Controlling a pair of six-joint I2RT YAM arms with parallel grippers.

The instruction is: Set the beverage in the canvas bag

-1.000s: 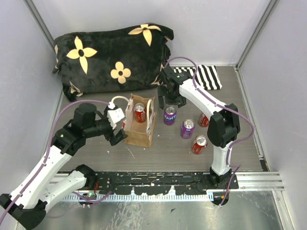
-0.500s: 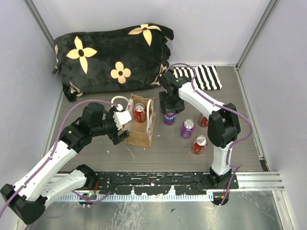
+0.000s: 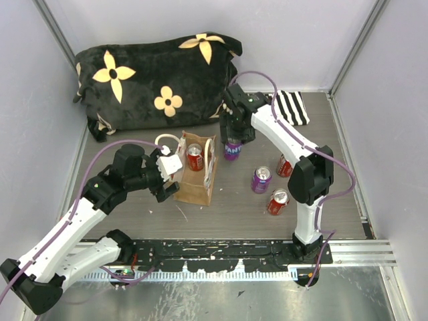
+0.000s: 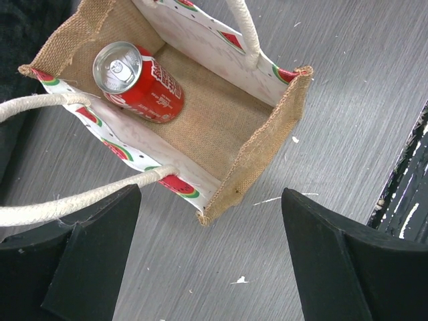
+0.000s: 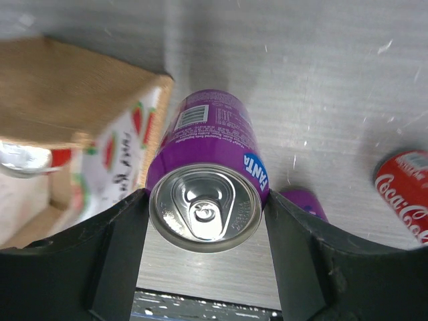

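The tan canvas bag (image 3: 197, 180) stands open on the table with a red can (image 3: 194, 158) inside; the left wrist view shows the bag (image 4: 261, 134) and that red can (image 4: 137, 81). My right gripper (image 3: 234, 137) is shut on a purple Fanta can (image 3: 233, 151) and holds it lifted off the table, just right of the bag; in the right wrist view the can (image 5: 207, 200) sits between my fingers (image 5: 114, 261). My left gripper (image 3: 167, 179) is open and empty at the bag's left side, one cream handle (image 4: 67, 207) lying against its left finger.
A black flowered cushion (image 3: 154, 80) lies at the back left. A black-and-white striped cloth (image 3: 284, 107) lies at the back right. Another purple can (image 3: 261, 179) and two red cans (image 3: 277, 200) (image 3: 283, 167) stand right of the bag.
My right gripper closed on the purple can and lifted it off the table, moving it slightly back. My left gripper moved closer to the bag's left side, then stayed.
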